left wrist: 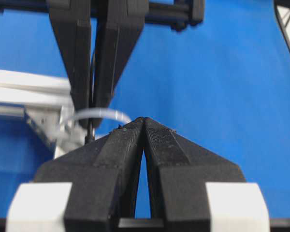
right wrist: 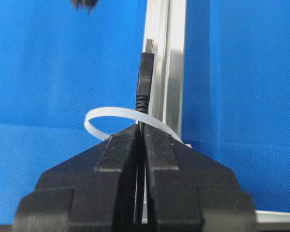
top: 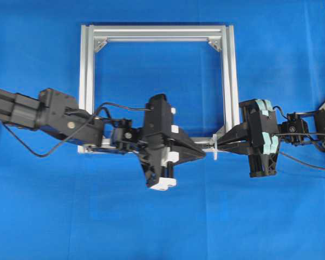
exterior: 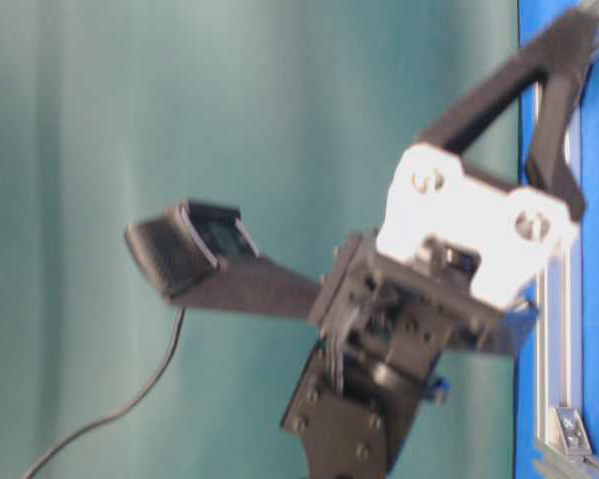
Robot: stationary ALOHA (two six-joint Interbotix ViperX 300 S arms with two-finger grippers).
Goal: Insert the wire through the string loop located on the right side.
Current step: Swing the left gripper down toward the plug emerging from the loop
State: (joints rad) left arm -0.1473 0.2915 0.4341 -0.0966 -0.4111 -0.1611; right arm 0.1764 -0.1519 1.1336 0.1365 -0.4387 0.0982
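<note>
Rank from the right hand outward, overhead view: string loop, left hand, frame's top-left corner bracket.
1. string loop: at the right hand's tips, frame's lower right corner.
2. left hand: just left of the loop.
3. top-left corner bracket: far corner.

The thin black wire [right wrist: 144,87] passes through the small white string loop [right wrist: 117,116] at the silver aluminium frame's [top: 86,70] right lower corner, between the 2 grippers.

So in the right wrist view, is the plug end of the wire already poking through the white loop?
Yes, the wire rises from the shut right gripper, its plug standing above the string loop band.
</note>
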